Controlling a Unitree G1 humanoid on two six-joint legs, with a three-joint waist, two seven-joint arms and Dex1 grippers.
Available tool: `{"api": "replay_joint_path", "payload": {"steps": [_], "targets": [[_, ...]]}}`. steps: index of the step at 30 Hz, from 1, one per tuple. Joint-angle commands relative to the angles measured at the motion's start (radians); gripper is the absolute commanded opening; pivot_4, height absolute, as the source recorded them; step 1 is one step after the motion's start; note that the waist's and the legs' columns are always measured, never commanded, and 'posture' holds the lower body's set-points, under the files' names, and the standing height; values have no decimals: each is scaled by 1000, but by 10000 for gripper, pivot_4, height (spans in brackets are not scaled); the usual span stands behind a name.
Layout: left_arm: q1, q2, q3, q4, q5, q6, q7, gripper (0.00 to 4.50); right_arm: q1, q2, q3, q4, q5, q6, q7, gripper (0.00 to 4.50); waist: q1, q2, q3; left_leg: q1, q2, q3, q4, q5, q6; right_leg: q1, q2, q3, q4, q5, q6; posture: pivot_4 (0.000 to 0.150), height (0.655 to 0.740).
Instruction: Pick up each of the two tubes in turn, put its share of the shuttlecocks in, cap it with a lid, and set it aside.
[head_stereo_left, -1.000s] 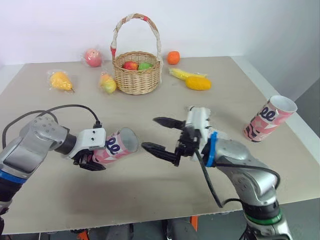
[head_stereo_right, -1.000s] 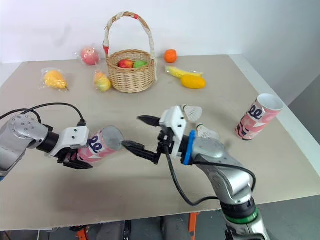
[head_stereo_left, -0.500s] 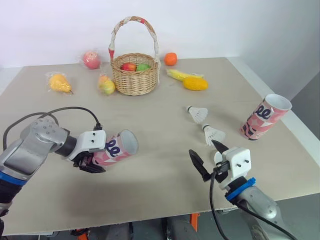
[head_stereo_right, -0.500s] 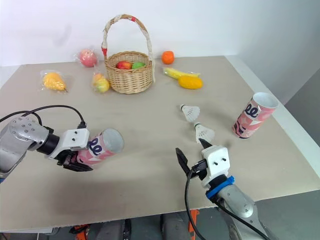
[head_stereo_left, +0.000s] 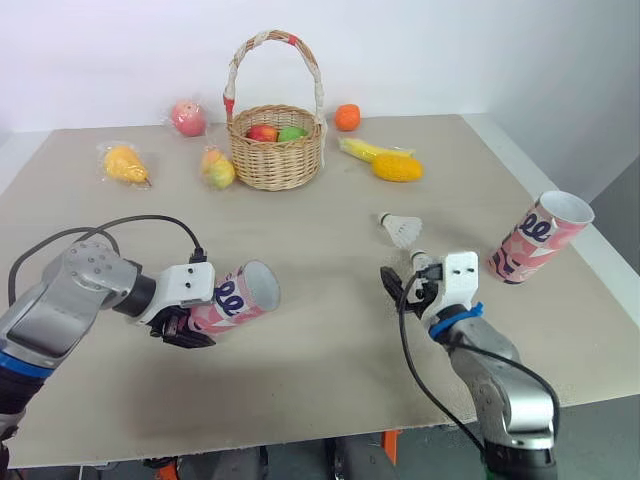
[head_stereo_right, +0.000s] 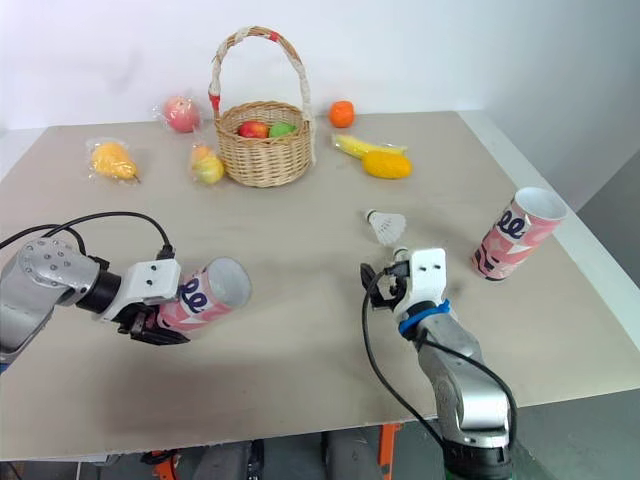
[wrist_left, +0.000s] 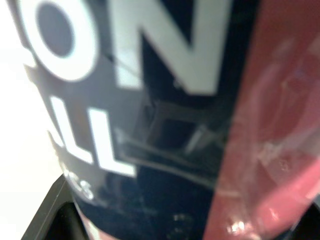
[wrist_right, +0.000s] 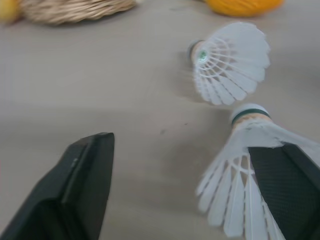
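My left gripper (head_stereo_left: 181, 319) is shut on a pink tube (head_stereo_left: 233, 296) and holds it tilted just over the table, its open mouth facing right. The tube's printed side (wrist_left: 150, 100) sits close up in the left wrist view. My right gripper (head_stereo_left: 407, 283) is open and low over the table's middle right. One white shuttlecock (wrist_right: 246, 172) lies between its fingers, against the right finger (wrist_right: 287, 192). A second shuttlecock (head_stereo_left: 401, 228) lies just beyond it. The other pink tube (head_stereo_left: 540, 237) stands at the table's right edge.
A wicker basket (head_stereo_left: 275, 152) with fruit stands at the back middle. Around it lie an apple (head_stereo_left: 186, 116), an orange (head_stereo_left: 347, 116), two bagged yellow fruits (head_stereo_left: 122, 162), and a banana beside a mango (head_stereo_left: 396, 165). The table's right edge (head_stereo_left: 600, 270) runs close behind the standing tube.
My right arm drew back from the held tube's mouth, dropped toward the front, then came forward to straddle the nearer shuttlecock with open fingers. The left arm kept still with its tube.
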Motion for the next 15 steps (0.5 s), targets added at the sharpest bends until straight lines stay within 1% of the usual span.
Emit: {"api": "replay_joint_path", "payload": {"steps": [1,2,4,5,6,8,11,12,15], "targets": [[17,0,7,-33,-17,20,8,32335,-40,3,-39,9,26,39,-27,28721,1,0,0,0,0,0,0,0,0,0,0,0,0,0,0,1500,7400],[17,-1,8,-34,-17,21,10,32335,-46,6,-46,18,29,45,-32,25402,-1,0,0,0,0,0,0,0,0,0,0,0,0,0,0,1500,7400],[21,-3,10,-40,-18,25,12,32335,-51,7,-58,26,37,51,-33,16660,-1,0,0,0,0,0,0,0,0,0,0,0,0,0,0,1500,7400],[23,-3,12,-43,-20,27,13,32335,-49,3,-63,23,40,55,-33,11486,-1,0,0,0,0,0,0,0,0,0,0,0,0,0,0,1500,7400],[22,-4,11,-43,-21,28,13,32335,-45,-1,-70,17,46,60,-29,8513,-1,0,0,0,0,0,0,0,0,0,0,0,0,0,0,1500,7400],[19,-5,10,-42,-21,29,14,32335,-34,-20,-72,7,48,65,-16,131,-1,0,0,0,0,0,0,0,0,0,0,0,0,0,0,1500,7400],[17,-4,8,-39,-22,27,15,32335,-15,-39,-91,-17,71,61,7,131,0,0,0,0,0,0,0,0,0,0,-1,0,0,0,1,1500,7400],[17,-3,8,-39,-22,26,15,32335,2,-63,-100,-49,86,49,38,131,0,0,0,0,-1,0,0,0,0,0,-1,0,0,0,1,1500,7400],[14,-2,5,-34,-23,22,12,32335,37,-115,-157,-126,170,58,110,131,1,1,1,-1,0,0,0,0,0,0,-1,0,0,-1,2,1500,7400]]}}
